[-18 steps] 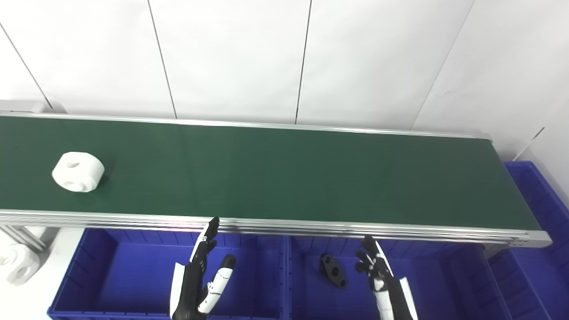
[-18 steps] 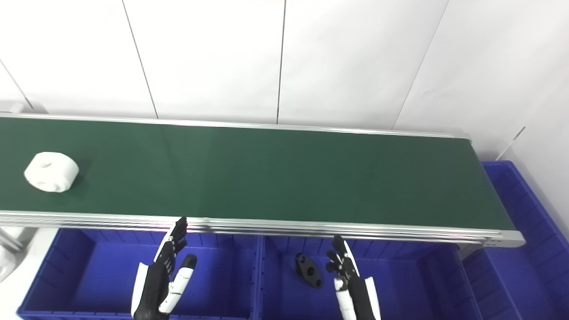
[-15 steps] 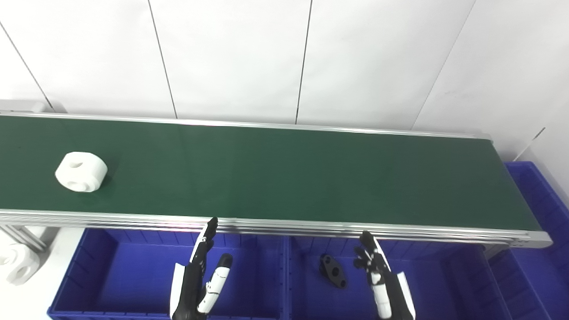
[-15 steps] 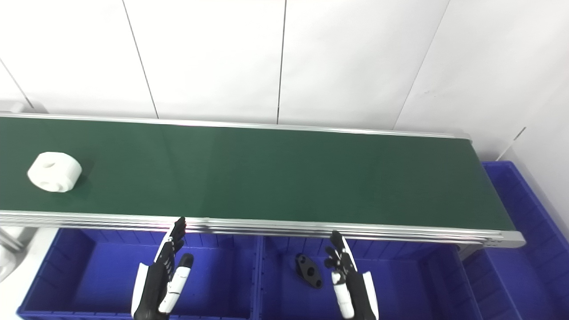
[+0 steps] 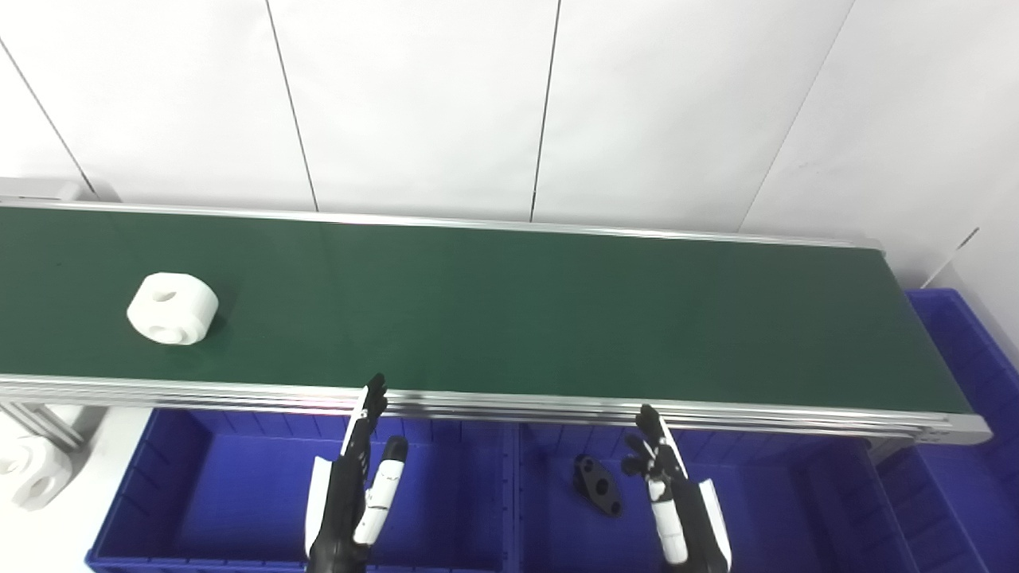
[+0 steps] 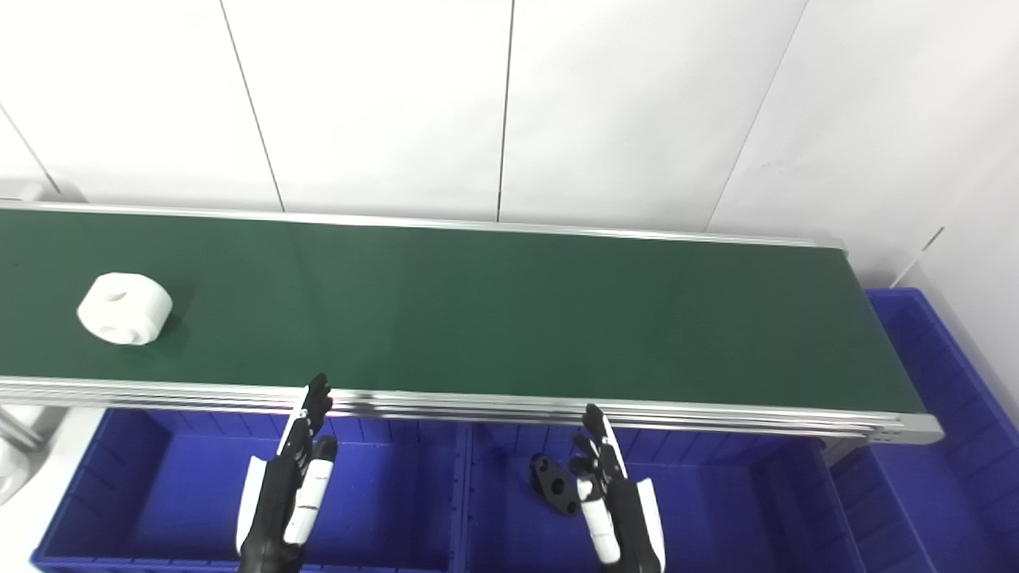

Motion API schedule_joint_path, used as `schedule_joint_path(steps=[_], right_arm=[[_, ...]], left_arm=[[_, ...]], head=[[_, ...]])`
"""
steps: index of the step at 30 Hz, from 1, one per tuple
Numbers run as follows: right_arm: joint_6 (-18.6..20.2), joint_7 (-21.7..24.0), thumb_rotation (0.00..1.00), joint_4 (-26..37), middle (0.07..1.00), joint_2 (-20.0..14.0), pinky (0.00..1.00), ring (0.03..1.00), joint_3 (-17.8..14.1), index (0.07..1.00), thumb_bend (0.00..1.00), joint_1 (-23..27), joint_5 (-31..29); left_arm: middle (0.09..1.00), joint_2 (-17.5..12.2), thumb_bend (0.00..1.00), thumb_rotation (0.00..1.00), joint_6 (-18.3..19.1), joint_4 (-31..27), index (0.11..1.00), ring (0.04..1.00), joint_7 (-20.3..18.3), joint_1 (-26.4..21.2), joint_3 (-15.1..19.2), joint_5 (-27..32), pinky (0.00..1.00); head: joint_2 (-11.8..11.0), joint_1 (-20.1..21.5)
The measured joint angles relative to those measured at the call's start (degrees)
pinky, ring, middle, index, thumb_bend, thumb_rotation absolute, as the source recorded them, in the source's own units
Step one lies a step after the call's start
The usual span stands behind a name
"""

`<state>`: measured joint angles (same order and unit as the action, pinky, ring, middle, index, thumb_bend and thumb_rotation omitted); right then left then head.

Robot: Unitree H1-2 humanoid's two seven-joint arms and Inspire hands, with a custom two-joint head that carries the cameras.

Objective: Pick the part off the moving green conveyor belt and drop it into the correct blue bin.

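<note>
Along the far side of the scene a white panelled wall (image 5: pixel 414 103) is seen, and in front of it the green conveyor belt (image 5: pixel 509 310) is stretched from left to right between silver rails. On the left part of the belt the white part (image 5: pixel 172 308) is found — a thick rounded block with a hole in its top face and another in its side, lying nearer the near rail than the far one. Below the near rail two blue bins are set side by side: the left bin (image 5: pixel 239 493) and the middle bin (image 5: pixel 780 509), in which a small black flanged piece (image 5: pixel 597 485) is lying near its left wall. A third blue bin (image 5: pixel 975 374) is placed past the right end of the belt, and another white part (image 5: pixel 32 477) is partly seen beyond the left bin, at the picture's left edge. Nothing is interposed between the hands and the belt. The left hand (image 5: pixel 350 493) is held upright over the left bin, fingers extended toward the near rail and a little spread, with nothing grasped. The right hand (image 5: pixel 673 497) is raised likewise over the middle bin, just right of the black piece — fingers apart, nothing held. Both hands are kept well apart from the white part.
</note>
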<state>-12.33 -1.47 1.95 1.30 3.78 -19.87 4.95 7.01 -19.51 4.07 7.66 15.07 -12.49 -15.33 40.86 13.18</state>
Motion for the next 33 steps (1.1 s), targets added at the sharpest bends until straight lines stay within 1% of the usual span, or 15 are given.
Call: schedule_joint_path(steps=[3,4,7,12,15,18,19,20,21,23,28,31,33], right_arm=[[0.02,0.05,0.99,1.63,0.965,0.00,0.88,0.922,0.62,0.983,0.92,-1.04,0.00],[0.02,0.05,0.98,2.41,0.962,0.02,0.89,0.922,0.85,0.980,0.92,-1.33,0.01],[0.22,0.04,0.98,3.70,0.958,0.21,0.90,0.922,1.49,0.973,0.93,-1.70,0.06],[1.02,-0.01,0.99,4.98,0.960,0.92,0.92,0.925,2.30,0.973,0.94,-1.96,0.71],[1.48,-0.05,0.99,4.97,0.959,1.00,0.93,0.927,2.34,0.970,0.94,-1.68,0.79],[1.77,-0.20,0.98,4.68,0.959,1.00,0.92,0.929,2.26,0.972,0.93,-1.02,0.79],[1.77,-0.21,0.98,4.38,0.959,1.00,0.92,0.929,2.24,0.974,0.93,-0.66,0.78],[1.77,-0.22,0.98,3.94,0.959,1.01,0.92,0.930,2.21,0.975,0.94,-0.20,0.77],[1.76,-0.22,0.98,3.50,0.959,1.00,0.92,0.930,2.15,0.974,0.94,0.25,0.69],[1.76,-0.21,0.98,1.95,0.959,0.98,0.92,0.929,1.90,0.973,0.94,1.07,0.45],[1.73,-0.21,0.98,0.10,0.957,0.69,0.93,0.926,0.93,0.979,0.94,1.69,-0.09],[1.69,-0.21,0.97,-1.20,0.957,0.45,0.93,0.926,0.51,0.972,0.94,2.15,-0.12],[1.67,-0.20,0.97,-2.04,0.960,0.31,0.92,0.929,0.37,0.970,0.93,2.65,-0.38]], left_arm=[[0.961,-0.08,0.44,0.96,0.04,-1.88,0.958,0.943,-0.01,1.37,-0.18,0.07,0.97],[0.961,-0.08,0.44,0.97,0.07,-2.41,0.957,0.940,-0.01,1.77,-0.19,0.07,0.96],[0.958,-0.10,0.45,0.98,0.41,-3.52,0.958,0.934,-0.04,2.56,-0.25,0.03,0.96],[0.957,-0.17,0.45,0.98,2.32,-5.15,0.966,0.942,-1.31,3.09,-0.47,0.39,0.95],[0.960,-0.17,0.45,0.98,2.50,-5.05,0.964,0.943,-1.95,3.05,-0.43,0.90,0.96],[0.960,-0.17,0.46,1.00,2.51,-4.27,0.967,0.945,-1.98,2.52,-0.33,1.25,0.97],[0.956,-0.17,0.46,1.00,2.48,-3.82,0.967,0.944,-1.98,2.16,-0.30,1.22,0.97],[0.956,-0.17,0.45,1.00,2.45,-3.09,0.969,0.946,-1.96,1.71,-0.26,1.21,0.97],[0.955,-0.17,0.45,0.99,2.36,-2.34,0.968,0.947,-1.92,1.27,-0.21,1.20,0.97],[0.959,-0.17,0.44,0.99,2.00,-0.97,0.968,0.950,-1.82,0.44,-0.16,1.18,0.98],[0.959,-0.17,0.43,0.98,0.95,0.98,0.964,0.949,-1.41,-0.65,-0.05,1.00,0.98],[0.959,-0.14,0.43,0.98,-0.23,1.79,0.960,0.948,-1.10,-1.13,0.06,0.87,0.99],[0.960,-0.10,0.43,0.98,-0.59,2.95,0.959,0.952,-1.04,-1.61,0.19,0.88,1.00]], head=[[0.27,0.35],[0.70,0.70],[1.06,0.71],[1.24,1.05],[0.19,1.58],[-0.17,1.06],[-0.52,0.88],[-1.39,0.88],[-1.40,0.88],[-2.37,0.36],[-2.63,-0.09],[-3.16,0.00],[-4.12,0.18]])
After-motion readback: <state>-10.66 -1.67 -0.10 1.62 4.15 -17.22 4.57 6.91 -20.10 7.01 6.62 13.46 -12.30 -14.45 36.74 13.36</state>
